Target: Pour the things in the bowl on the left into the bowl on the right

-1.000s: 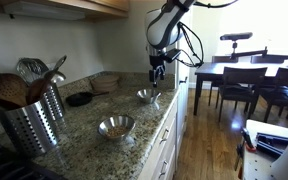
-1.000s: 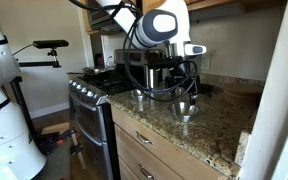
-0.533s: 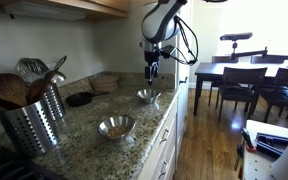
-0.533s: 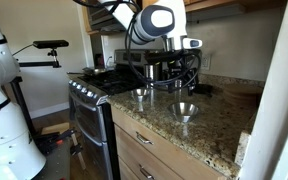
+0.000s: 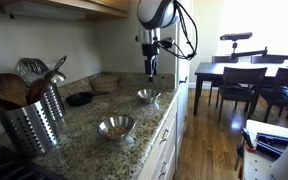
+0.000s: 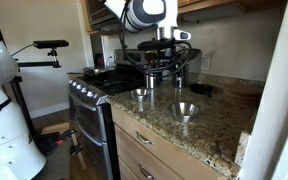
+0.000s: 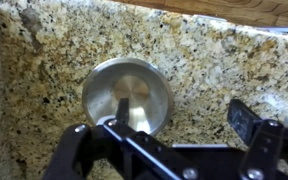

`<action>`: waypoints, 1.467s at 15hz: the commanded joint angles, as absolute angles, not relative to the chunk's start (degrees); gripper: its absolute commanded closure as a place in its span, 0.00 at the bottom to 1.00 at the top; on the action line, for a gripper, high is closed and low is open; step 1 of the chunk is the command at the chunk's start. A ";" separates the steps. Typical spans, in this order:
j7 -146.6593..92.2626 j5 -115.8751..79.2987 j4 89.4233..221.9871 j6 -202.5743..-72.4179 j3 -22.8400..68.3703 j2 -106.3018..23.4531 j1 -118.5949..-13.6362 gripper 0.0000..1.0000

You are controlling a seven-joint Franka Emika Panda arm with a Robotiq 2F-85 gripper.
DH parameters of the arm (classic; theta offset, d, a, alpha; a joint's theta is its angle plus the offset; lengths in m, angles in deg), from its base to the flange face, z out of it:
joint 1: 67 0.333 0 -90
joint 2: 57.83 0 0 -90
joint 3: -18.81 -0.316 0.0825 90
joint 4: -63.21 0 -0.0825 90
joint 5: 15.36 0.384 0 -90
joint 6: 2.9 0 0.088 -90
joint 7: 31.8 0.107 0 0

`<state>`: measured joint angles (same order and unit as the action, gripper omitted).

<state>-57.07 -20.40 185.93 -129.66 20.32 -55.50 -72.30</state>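
The jaws are held spread above the bowl (image 7: 127,95); if lowered off-centre, the rim is struck and the bowl tipped

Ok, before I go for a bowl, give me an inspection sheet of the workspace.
Surface: granite counter, no spills seen.
Job's things: near bowl and far bowl, both metal, upright; near one holds some brown food, far one empty.
Clutter: utensil holder, black dish.
Fingers: open, empty, above the far bowl.
Cables: looped beside the arm, clear of the counter.
Surroundings: stove, dining table with chairs.
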 commanded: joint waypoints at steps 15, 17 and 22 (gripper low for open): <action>-49.04 -16.42 184.72 -124.36 15.04 -55.26 -64.44 0.00; -47.63 -16.47 183.98 -124.42 14.56 -54.45 -63.94 0.00; -48.35 -16.64 183.93 -126.03 14.01 -53.69 -63.71 0.00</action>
<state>-48.36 -16.63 183.99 -126.13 13.81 -53.67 -63.90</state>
